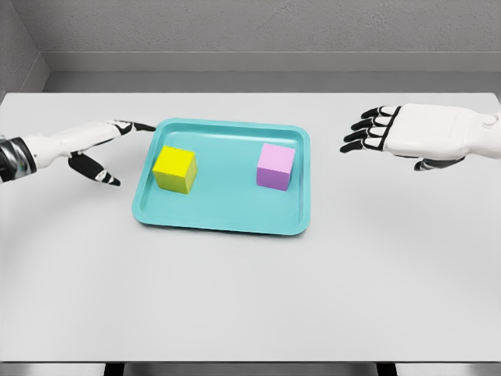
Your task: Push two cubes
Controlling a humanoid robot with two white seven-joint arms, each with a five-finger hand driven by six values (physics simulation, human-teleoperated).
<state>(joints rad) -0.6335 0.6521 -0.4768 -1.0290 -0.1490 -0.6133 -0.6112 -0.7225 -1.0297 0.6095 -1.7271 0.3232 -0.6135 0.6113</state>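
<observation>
Bright, even overhead light on a sharp render; the cubes cast only soft, faint shadows.

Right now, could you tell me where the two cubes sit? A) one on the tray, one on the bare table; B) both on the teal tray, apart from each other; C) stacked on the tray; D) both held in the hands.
B: the yellow cube and the pink cube both rest on the teal tray, with a gap between them.
</observation>
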